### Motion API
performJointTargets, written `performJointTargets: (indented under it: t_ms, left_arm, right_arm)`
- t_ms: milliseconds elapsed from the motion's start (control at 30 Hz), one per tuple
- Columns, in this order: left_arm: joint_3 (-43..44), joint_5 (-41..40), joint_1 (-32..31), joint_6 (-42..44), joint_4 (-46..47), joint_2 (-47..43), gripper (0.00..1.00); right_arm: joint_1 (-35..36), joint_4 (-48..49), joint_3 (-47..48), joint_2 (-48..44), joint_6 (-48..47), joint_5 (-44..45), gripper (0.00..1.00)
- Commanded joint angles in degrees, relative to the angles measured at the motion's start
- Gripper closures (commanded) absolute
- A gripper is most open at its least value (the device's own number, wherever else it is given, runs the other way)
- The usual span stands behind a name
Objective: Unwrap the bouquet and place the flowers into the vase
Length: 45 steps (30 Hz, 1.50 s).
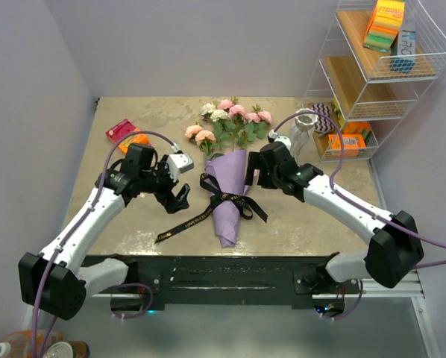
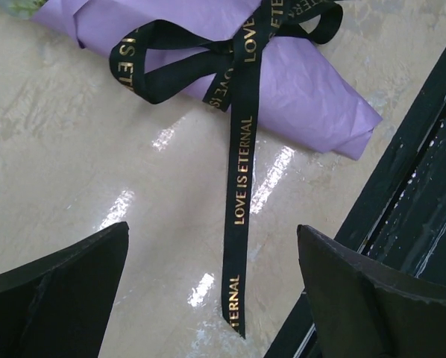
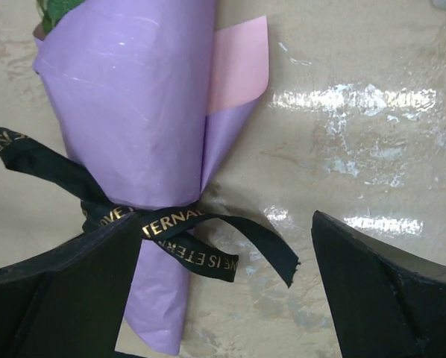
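Jaws wide apart, flowers [image 1: 234,119] within ribbon-tied bouquet [image 1: 229,203], vase [image 1: 305,123] nearby.

I see beige table [image 1: 133,227]: bouquet [image 1: 229,195] flat at centre (ribbon [image 1: 180,226] tail trailing left), vase [image 1: 305,125] far right, pink packet [image 1: 120,130] far left.

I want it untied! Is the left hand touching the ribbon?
Apart. Left wrist view: table shows between the ribbon and each finger of the left hand.

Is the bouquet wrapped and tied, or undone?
Wrapped and tied: the bouquet sits in its purple paper, the black ribbon bowed around it.
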Motion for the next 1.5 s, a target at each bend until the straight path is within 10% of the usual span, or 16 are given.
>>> performJointTargets:
  t_ms: [0, 233, 1100, 1467]
  left_arm:
    - [-1.9, -1.1, -4.5, 0.6, 4.6, 1.9, 0.01]
    - [-4.5, -7.3, -13.6, 2.1, 10.0, 7.9, 0.01]
    - [-9.3, -6.1, -14.4, 6.1, 28.9, 22.7, 0.02]
    - [-9.8, -8.1, -16.6, 5.4, 31.9, 25.4, 0.82]
  right_arm:
    - [-0.1, 0.9, -0.7, 2.5, 7.2, -0.1, 0.02]
    - [0.0, 10.7, -6.8, 2.9, 13.6, -3.8, 0.16]
    - [0.0, 25.0, -11.9, 12.8, 27.7, -7.4, 0.49]
    - [-0.1, 26.0, -15.1, 7.1, 28.0, -6.5, 0.83]
